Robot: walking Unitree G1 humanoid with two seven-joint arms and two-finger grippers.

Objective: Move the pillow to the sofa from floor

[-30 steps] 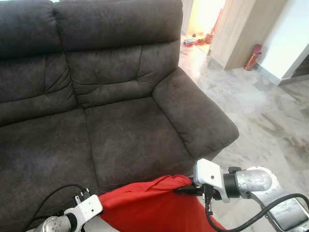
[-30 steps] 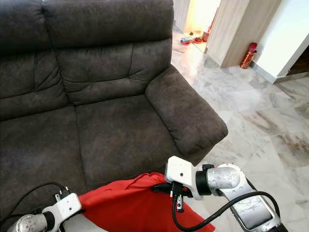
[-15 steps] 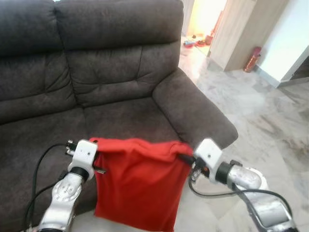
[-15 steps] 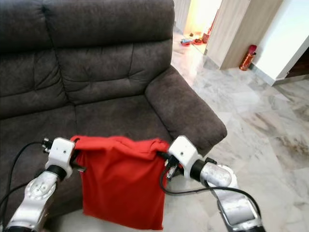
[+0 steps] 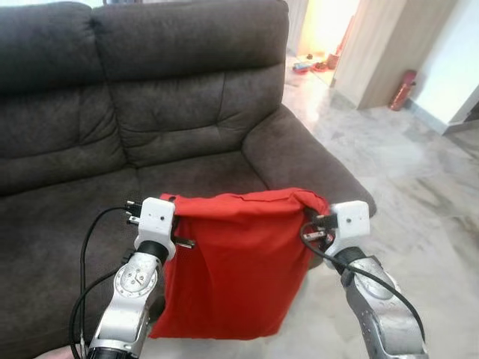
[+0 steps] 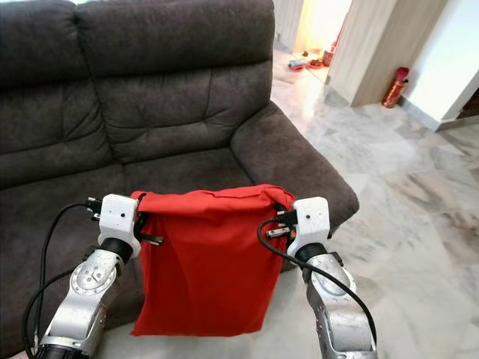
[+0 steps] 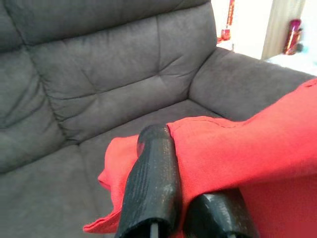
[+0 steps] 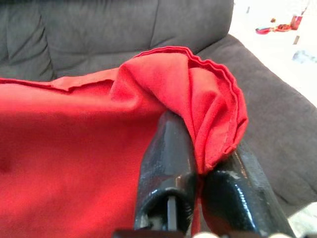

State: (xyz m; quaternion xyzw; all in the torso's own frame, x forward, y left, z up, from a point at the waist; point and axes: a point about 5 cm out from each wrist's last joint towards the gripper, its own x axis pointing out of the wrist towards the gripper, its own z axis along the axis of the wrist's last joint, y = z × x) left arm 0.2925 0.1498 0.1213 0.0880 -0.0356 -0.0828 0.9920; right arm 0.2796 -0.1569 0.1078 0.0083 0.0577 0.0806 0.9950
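Your left hand [image 5: 174, 233] and right hand [image 5: 310, 223] each clamp a top corner, so the red pillow [image 5: 236, 262] hangs clear before the sofa [image 5: 187, 112].

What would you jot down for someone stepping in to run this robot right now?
Left gripper: shut on the red pillow's top left corner.
Right gripper: shut on its top right corner.
The pillow hangs flat between them, off the floor, in front of the dark sofa seat.
Done: pillow picked up.
Left: carry it forward over the seat cushion, lower it, open both grippers.
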